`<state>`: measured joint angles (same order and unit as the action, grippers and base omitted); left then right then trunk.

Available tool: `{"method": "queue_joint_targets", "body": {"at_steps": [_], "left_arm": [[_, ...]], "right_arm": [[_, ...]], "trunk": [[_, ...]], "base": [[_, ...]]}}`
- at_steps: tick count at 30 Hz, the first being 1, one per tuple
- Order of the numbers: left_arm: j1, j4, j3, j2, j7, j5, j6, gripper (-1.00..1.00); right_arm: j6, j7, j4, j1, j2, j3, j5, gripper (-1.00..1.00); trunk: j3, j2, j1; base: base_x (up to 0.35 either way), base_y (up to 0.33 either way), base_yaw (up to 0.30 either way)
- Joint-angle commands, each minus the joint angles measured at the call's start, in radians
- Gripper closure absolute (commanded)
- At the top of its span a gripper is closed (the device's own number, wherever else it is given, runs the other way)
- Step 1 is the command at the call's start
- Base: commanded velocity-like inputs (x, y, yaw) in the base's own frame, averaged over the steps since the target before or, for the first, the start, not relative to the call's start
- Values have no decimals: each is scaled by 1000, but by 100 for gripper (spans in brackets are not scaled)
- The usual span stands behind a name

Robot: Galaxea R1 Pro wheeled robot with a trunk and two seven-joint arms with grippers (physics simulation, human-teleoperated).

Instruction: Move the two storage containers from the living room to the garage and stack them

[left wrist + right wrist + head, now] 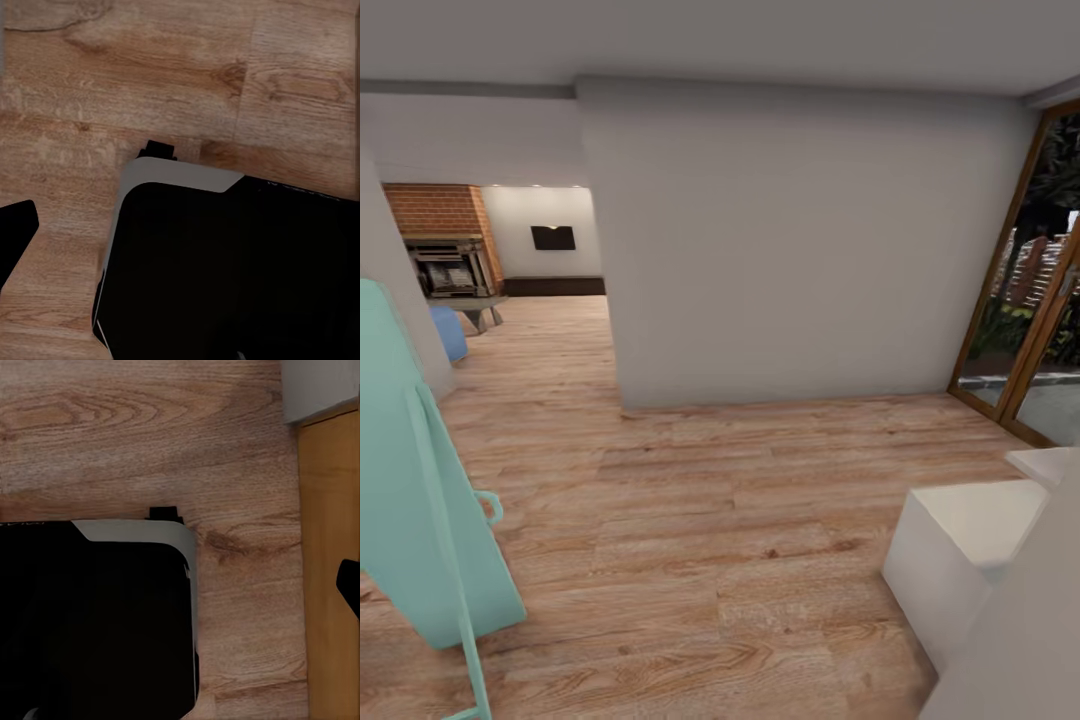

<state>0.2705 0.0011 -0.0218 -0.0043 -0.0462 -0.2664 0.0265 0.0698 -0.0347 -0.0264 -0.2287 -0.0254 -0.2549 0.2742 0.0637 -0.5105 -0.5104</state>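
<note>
Hallway wood floor, living room half hidden behind white wall, neither tool's grip discernible

Matt grained wood plank floor, rough red brick fireplace, smooth matt plaster wall.

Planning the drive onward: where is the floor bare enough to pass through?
Bare wood floor runs between the turquoise furniture and white block, and through the opening toward the brick fireplace. Tighter beside the glass door.
</note>
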Motion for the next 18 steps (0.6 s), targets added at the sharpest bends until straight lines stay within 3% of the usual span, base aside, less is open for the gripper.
{"method": "queue_joint_targets", "body": {"at_steps": [1,7,18], "left_arm": [[1,0,-3,0,-3,-7,3,-100],[1,-1,-3,0,-3,-7,3,-100],[1,0,-3,-2,-3,-7,3,-100]], "right_arm": [[5,-1,-3,-1,0,-9,9,-100],[5,-1,-3,-1,1,-8,10,-100],[5,-1,-3,-1,1,-7,10,-100]], "trunk": [[2,-2,-1],[2,-2,-1],[2,-2,-1]], "base": [[324,0,0],[323,0,62],[323,0,245]]}}
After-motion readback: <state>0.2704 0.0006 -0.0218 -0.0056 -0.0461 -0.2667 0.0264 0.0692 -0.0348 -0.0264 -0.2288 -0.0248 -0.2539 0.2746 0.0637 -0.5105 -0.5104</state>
